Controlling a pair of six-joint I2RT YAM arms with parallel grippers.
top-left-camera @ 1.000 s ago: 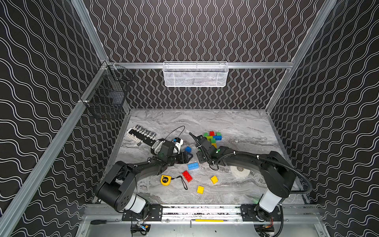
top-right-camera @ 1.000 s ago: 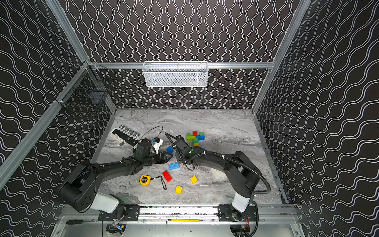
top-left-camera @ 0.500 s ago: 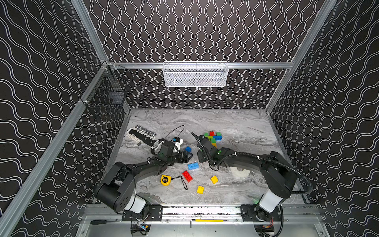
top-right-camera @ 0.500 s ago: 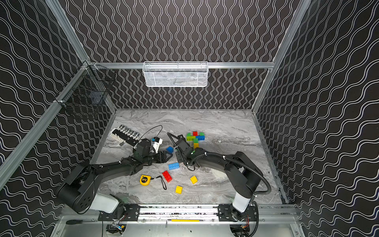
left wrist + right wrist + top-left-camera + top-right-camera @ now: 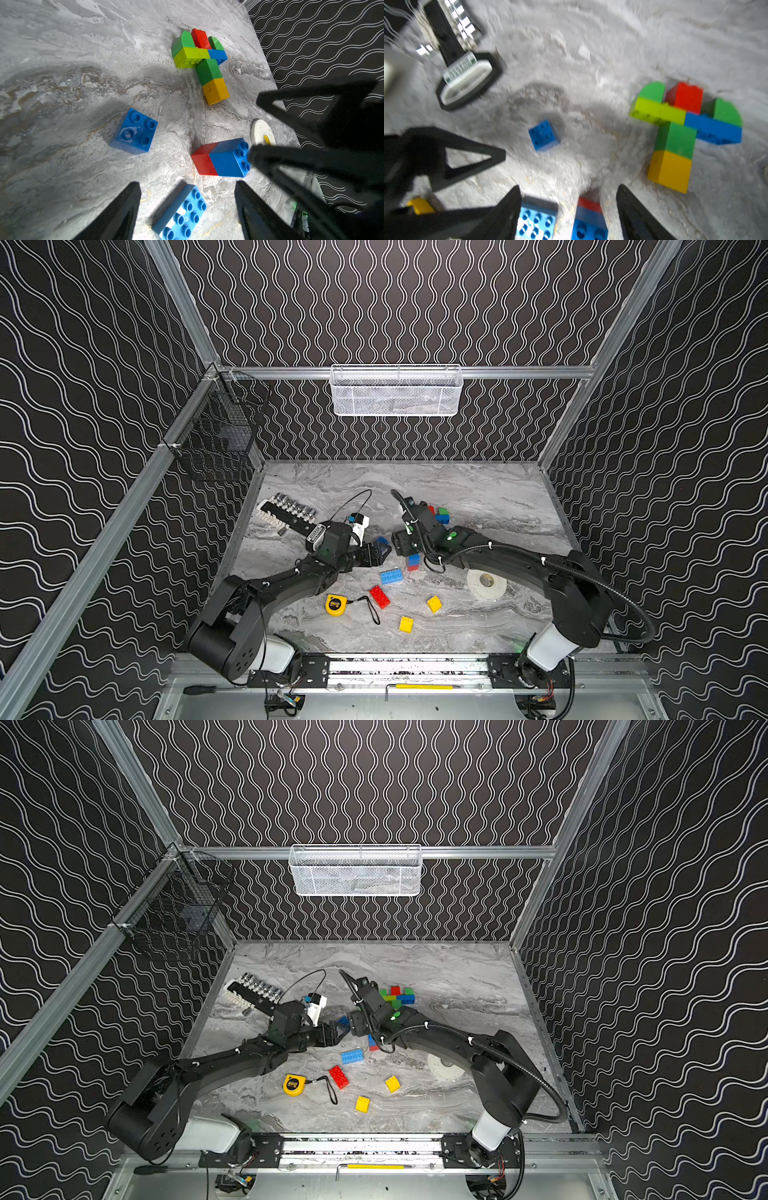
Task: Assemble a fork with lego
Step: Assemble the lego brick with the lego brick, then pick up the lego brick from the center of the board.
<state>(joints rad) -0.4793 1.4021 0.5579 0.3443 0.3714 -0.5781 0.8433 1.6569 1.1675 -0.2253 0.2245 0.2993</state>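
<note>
Right claw [image 5: 568, 187] opened, releasing the red-blue brick [image 5: 588, 220].

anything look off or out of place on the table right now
The red-and-blue two-brick stack stands upright, studs facing up. A yellow tape measure and a white tape roll sit among the loose bricks, though neither is lego.

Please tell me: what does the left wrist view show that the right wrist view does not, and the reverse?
Only the left wrist view shows the white tape roll. Only the right wrist view shows the rail of metal sockets. Both show the coloured brick assembly, the square blue brick, the red-and-blue pair and the light blue oblong brick.
</note>
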